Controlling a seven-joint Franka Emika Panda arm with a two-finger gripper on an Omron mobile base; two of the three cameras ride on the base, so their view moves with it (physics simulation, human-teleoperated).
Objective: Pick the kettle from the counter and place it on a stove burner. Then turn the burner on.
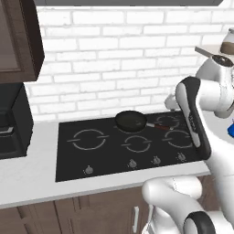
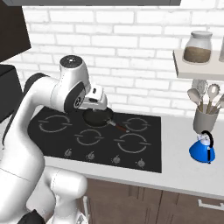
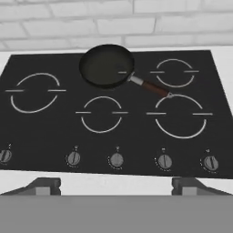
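Observation:
The bright-blue kettle (image 2: 202,151) stands on the pale counter (image 2: 179,173) to the right of the cooktop, in front of a utensil cup; a blue sliver of the kettle (image 1: 231,131) peeks past the arm. The stove burner (image 3: 35,92), the wide ring at the left of the black glass (image 2: 54,124), is bare. My gripper (image 3: 117,186) hovers over the cooktop's front edge, near the pan and far left of the kettle. It is open, its fingertips (image 3: 43,185) spread wide with nothing between them. In the right base view the gripper (image 2: 99,107) hangs beside the pan.
A black frying pan (image 3: 107,65) with a reddish handle sits on the back middle ring. Several knobs (image 3: 117,159) line the cooktop's front. A utensil cup (image 2: 204,119) and a shelf with a jar (image 2: 198,47) stand at the right. A dark appliance (image 1: 13,123) stands left.

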